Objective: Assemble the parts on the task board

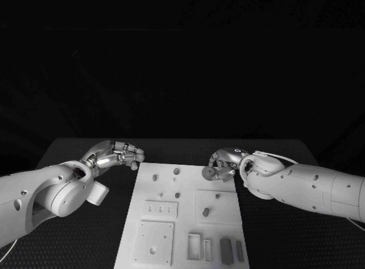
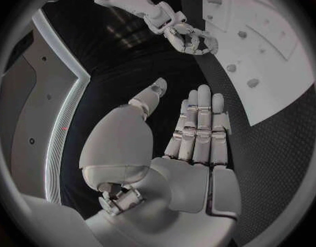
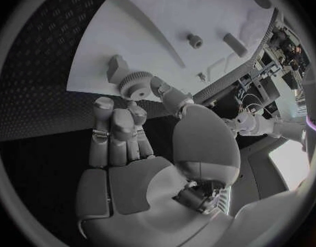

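The white task board lies in the middle of the black table, also seen in the left wrist view and the right wrist view. My right hand hovers at the board's far right edge and reaches around a small toothed gear, not yet gripping it; the right wrist view shows the gear at the board's edge, beside a grey block. My left hand hangs over the table just off the board's far left corner; its fingers are straight, thumb apart, holding nothing.
Small pegs stand on the far half of the board, and another on a raised square. Rectangular slots and dark bars line the near edge. Black textured table surrounds the board.
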`<act>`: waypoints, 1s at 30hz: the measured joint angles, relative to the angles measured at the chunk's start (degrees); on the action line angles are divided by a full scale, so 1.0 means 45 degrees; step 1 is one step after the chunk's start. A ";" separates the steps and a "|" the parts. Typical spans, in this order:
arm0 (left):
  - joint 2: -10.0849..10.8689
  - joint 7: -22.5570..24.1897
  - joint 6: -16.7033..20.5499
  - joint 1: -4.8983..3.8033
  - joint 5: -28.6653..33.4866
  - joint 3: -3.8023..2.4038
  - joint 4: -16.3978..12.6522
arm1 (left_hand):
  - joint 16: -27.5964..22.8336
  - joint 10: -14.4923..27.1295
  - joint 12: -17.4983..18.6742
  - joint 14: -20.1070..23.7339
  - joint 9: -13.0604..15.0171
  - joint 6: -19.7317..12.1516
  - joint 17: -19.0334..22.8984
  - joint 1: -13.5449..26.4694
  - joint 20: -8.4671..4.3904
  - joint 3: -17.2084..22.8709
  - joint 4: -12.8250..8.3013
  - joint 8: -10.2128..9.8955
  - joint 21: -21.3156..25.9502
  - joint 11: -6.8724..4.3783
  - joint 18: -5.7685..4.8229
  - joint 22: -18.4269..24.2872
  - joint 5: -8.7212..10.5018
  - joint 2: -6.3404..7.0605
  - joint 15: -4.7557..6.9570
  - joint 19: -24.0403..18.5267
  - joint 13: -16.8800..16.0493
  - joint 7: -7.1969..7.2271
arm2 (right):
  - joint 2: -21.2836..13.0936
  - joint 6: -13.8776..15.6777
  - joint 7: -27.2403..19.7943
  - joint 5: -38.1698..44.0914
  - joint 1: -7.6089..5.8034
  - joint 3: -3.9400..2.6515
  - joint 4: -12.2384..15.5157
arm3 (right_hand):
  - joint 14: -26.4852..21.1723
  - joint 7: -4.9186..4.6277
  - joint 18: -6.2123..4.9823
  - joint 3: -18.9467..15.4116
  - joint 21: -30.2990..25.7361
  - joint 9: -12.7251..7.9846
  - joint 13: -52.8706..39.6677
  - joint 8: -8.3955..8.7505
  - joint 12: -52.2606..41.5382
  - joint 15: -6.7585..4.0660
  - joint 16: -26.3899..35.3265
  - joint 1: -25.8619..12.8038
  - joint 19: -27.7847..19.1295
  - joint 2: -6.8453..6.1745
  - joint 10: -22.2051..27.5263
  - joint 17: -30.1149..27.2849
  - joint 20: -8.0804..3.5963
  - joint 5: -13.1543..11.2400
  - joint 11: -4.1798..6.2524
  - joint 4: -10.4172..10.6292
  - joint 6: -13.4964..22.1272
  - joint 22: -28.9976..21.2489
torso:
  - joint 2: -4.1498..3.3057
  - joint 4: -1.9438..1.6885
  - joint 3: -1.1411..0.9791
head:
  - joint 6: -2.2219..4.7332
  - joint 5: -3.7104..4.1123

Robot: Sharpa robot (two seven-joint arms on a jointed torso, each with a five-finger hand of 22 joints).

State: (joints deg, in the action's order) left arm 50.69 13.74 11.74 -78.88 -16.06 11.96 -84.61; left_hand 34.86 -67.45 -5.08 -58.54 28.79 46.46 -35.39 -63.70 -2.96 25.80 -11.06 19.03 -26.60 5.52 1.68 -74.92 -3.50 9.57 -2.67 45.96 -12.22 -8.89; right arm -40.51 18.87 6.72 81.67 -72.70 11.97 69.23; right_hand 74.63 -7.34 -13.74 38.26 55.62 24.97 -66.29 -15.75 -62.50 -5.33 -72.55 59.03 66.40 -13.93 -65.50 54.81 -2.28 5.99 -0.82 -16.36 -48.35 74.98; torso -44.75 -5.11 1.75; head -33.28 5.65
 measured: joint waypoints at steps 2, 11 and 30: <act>-0.0001 -0.0001 0.0000 0.0000 0.0000 0.0000 0.0011 | 0.0000 0.0000 0.0000 0.0031 0.0000 0.0000 -0.0001 0.0000 0.0000 0.0000 0.0000 0.0000 0.0000 0.0000 0.0000 0.0000 0.0000 0.0000 -0.0032 0.0000 0.0001 0.0000 | 0.0020 0.0000 -0.0009 -0.0040 -0.0001 -0.0001 -0.0034 | 0.0001 -0.0005 0.0000 0.0000 0.0006 0.0000 0.0016 0.0000 -0.0002 0.0000 0.0000 -0.0052 -0.0001 0.0052 -0.0001 0.0023 0.0001 0.0000 0.0000 0.0000 -0.0005 0.0000 | 0.0000 -0.0004 0.0000 | -0.0004 0.0001; -0.0003 -0.0003 -0.0005 0.0000 -0.0001 0.0000 0.0014 | 0.0000 0.0000 0.0000 0.0044 -0.0001 0.0000 -0.0001 0.0045 0.0000 0.0000 0.0000 0.0000 0.0000 0.0000 -0.0001 0.0001 0.0000 -0.0045 -0.0045 0.0000 -0.0010 0.0000 | 0.0150 -0.0015 -0.0025 -0.0190 0.0001 0.0000 -0.0278 | 0.0005 -0.0030 0.0002 0.0038 0.0066 0.0001 0.0079 -0.0040 -0.0097 0.0004 0.0000 -0.0203 -0.0002 0.0203 0.0000 0.0091 0.0005 0.0077 -0.0003 0.0037 -0.0118 0.0000 | 0.0009 0.0002 0.0013 | -0.0004 -0.0007; 0.0046 -0.0007 -0.0019 0.0000 -0.0006 0.0000 -0.0073 | 0.0000 0.0000 0.0049 0.0044 0.0008 0.0000 -0.0002 0.0045 0.0000 0.0000 0.0000 0.0000 0.0000 0.0000 0.0000 0.0003 0.0000 -0.0045 -0.0044 0.0000 -0.0020 0.0000 | 0.0583 0.0002 -0.0048 -0.0216 0.0099 -0.0027 -0.0809 | 0.0023 0.0118 0.0004 0.0394 0.0161 0.0048 0.0231 -0.0185 -0.0246 0.0022 0.0000 -0.0145 -0.0072 0.0395 0.0040 0.0219 -0.0020 -0.0201 -0.0045 0.0060 -0.0304 -0.0001 | -0.0018 -0.0006 0.0001 | -0.0083 -0.0061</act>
State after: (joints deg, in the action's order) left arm 50.89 13.71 11.65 -78.88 -16.09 11.96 -84.94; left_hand 34.86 -67.45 -4.86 -58.34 28.82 46.47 -35.40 -63.50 -2.96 25.79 -11.06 19.03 -26.60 5.52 1.68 -74.90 -3.50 9.37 -2.87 45.96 -12.31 -8.89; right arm -37.88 18.87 6.50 80.70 -72.25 11.85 65.59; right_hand 74.73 -6.81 -13.72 40.04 56.35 25.19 -65.24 -16.59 -63.61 -5.23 -72.55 58.38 66.08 -12.15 -65.32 55.80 -2.37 5.09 -1.02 -16.09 -49.72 74.98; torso -44.84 -5.14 1.75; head -33.65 5.38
